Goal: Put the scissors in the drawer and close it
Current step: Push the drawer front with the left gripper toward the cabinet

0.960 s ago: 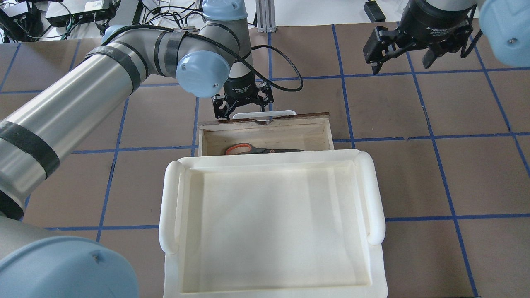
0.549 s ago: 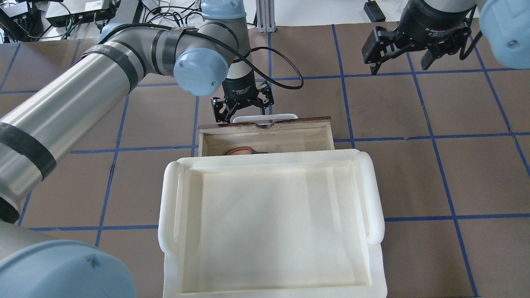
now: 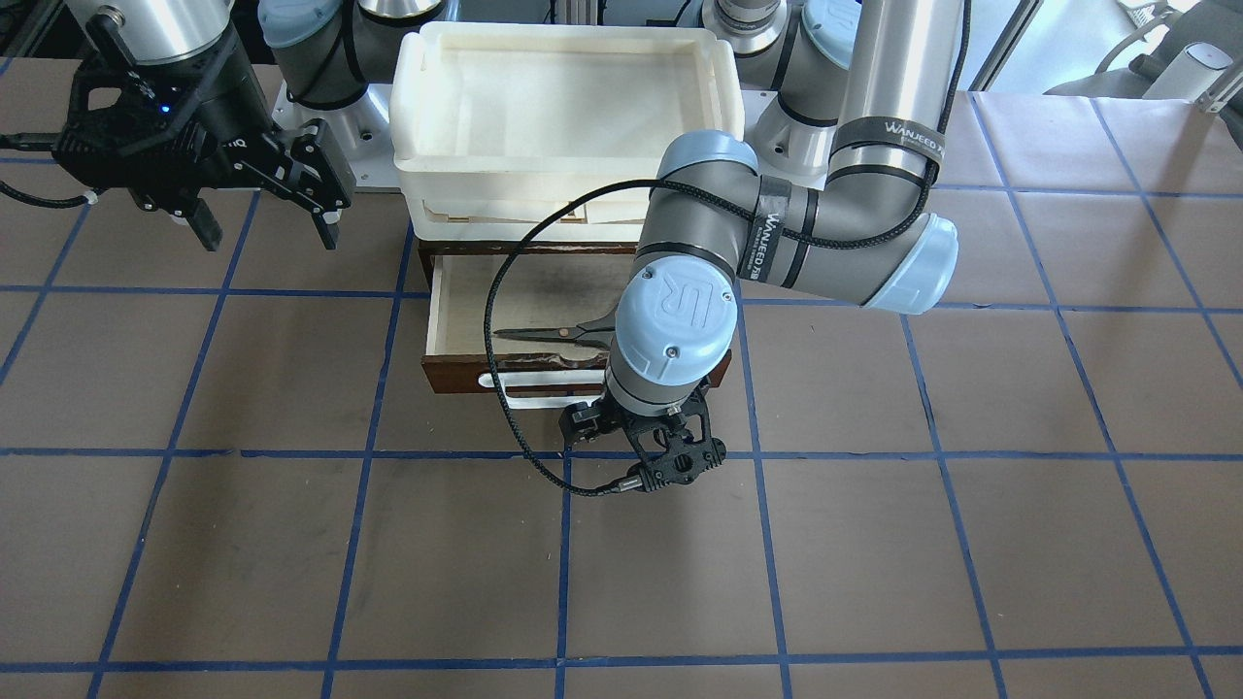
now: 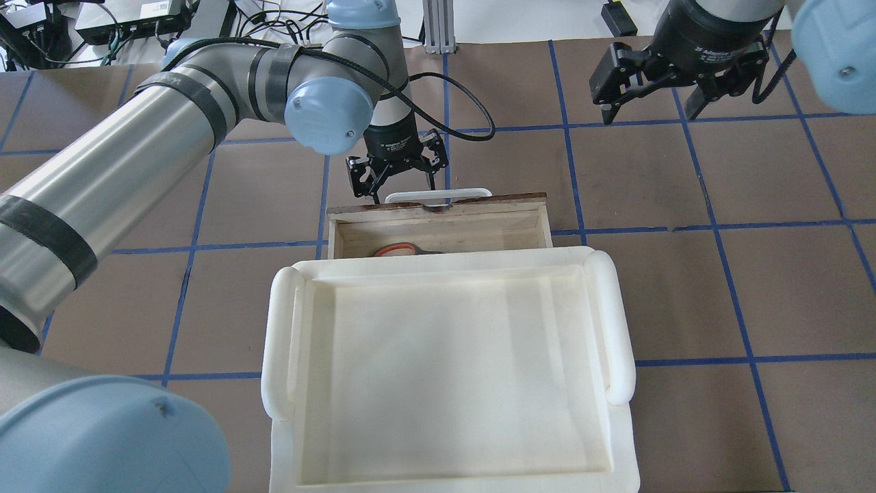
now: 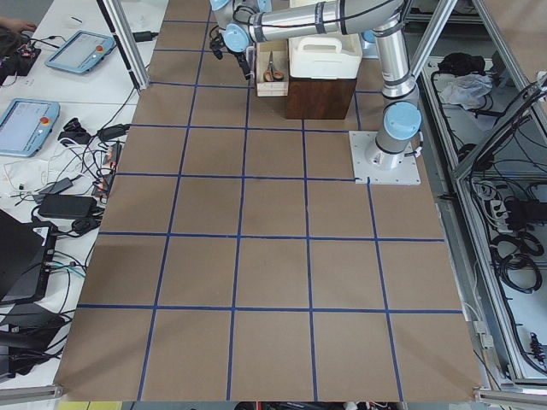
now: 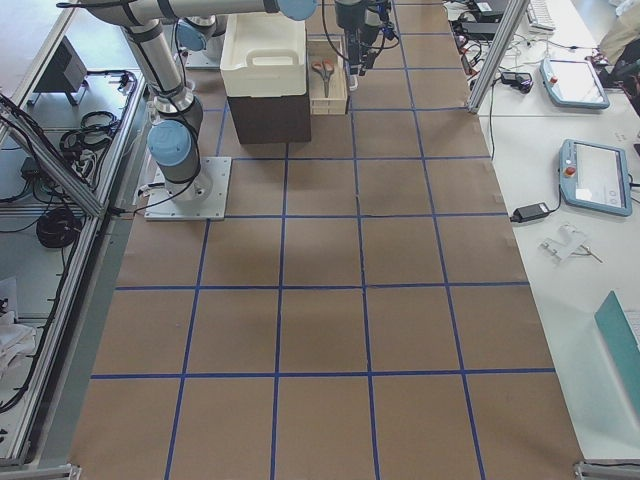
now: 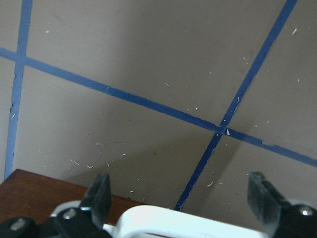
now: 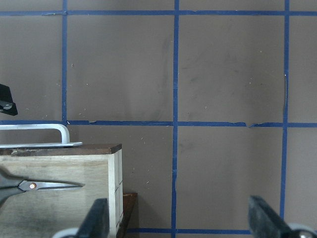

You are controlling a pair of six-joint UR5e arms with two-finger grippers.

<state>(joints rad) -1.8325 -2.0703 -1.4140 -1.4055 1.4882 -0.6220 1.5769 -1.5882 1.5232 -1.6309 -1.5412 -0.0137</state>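
Already inside: the small pair of scissors with dark metal blades and grey handles lined orange-red (image 3: pixel 555 333), flat on the pale plywood floor of the dark brown wooden drawer (image 4: pixel 479 203). From overhead, only an orange loop to be seen past the rim of the stacked white plastic trays (image 4: pixel 616 315) above; a second ago, the blades as well. So: pushed part of the way in during the first half of that second, then no further in the last half. Still standing well out of the dark brown cabinet (image 6: pixel 265 118), with much of the plywood floor bared in the front-facing view. By judgement, placing done, closing only partly done.

Just beyond the wide white bar handle (image 4: pixel 467 192): the black two-finger left gripper (image 4: pixel 402 183), spread wide and holding nothing, backed off a little since the push. Contact with the bar hard to judge; in the left wrist view, both fingertips apart with the bar low between them. Probably calls for a fresh push against the bar or the drawer front, square on, to avoid jamming it askew.

Well apart, over the brown table with its blue tape grid (image 4: pixel 684 287): the black right gripper (image 4: pixel 649 109), likewise spread and empty, shifted only slightly.
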